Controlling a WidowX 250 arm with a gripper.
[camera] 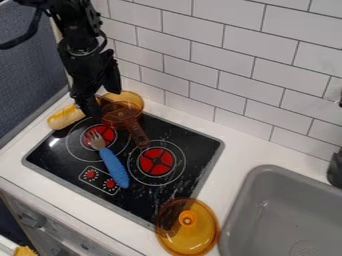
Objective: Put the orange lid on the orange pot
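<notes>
1 lid [198, 235] | 1 pot [135, 98] | 1 pan [119, 115] | 1 fork [113, 167] | tool [91, 107] grip: can't tell

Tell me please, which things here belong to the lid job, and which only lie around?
For the job:
orange lid
orange pot

Only lying around:
blue-handled fork
yellow loaf-shaped thing
yellow object, lower left corner

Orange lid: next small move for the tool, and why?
Probably swing the tool toward the lid's knob. The lid lies knob up over the stovetop edge by the sink, while the tool is across the stovetop, beside the orange pot.
</notes>
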